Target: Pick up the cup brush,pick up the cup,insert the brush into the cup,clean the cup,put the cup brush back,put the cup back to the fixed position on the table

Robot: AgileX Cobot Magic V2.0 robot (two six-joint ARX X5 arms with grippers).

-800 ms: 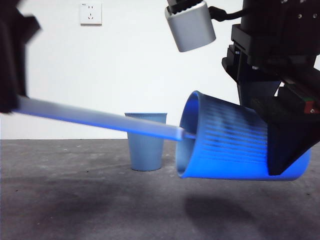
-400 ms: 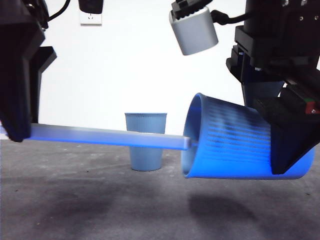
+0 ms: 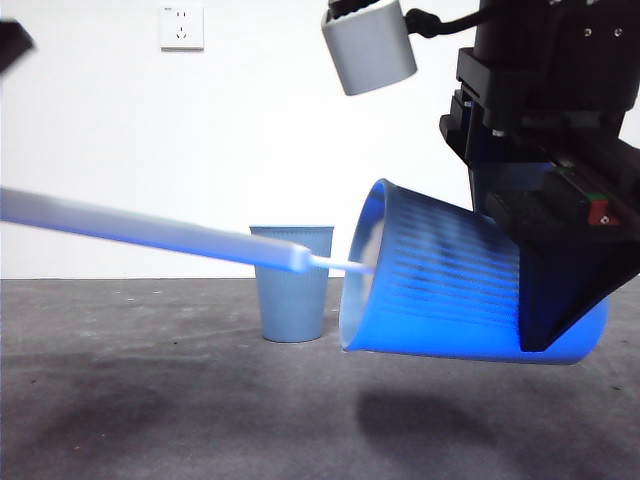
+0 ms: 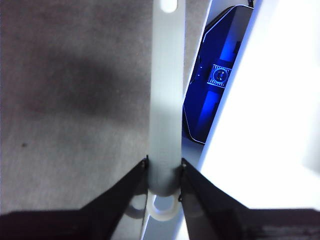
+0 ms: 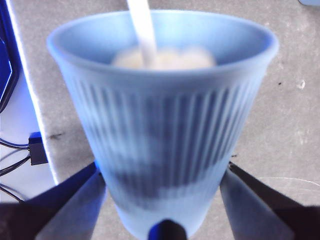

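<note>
A: Orientation of the cup brush (image 3: 150, 232)?

B: Long axis near level, slanting a little down toward the head. Handle runs in from the side edge of the front view; thin neck ends at the mouth of the cup (image 3: 450, 280). Brush is off the table (image 3: 200, 420), in the air.

A: And the held cup?

B: On its side, also in the air, with its shadow on the table under it. Mouth faces the brush, base toward the dark arm; rim end tipped slightly up.

A: Appearance?

B: Handle pale grey, slim, flat. Wrist view shows a white loop at its end (image 4: 161, 207). Sponge head (image 5: 165, 58) cream-yellow, blurred, sitting inside the cup just past the rim. Cup blue, tapered, fine vertical ribs, smooth rim band.

A: Claws?

B: Left gripper (image 4: 164, 170) clenched on the handle close to the loop end, a jaw pressed to each side. Right gripper (image 5: 162, 175) spread wide around the cup's lower body, a jaw against each flank, grasping it.

A: Anything else?

B: Second blue cup (image 3: 291, 283) upright on the table farther back, between the two in the front view, touching neither. White wall socket (image 3: 181, 27) behind.
</note>
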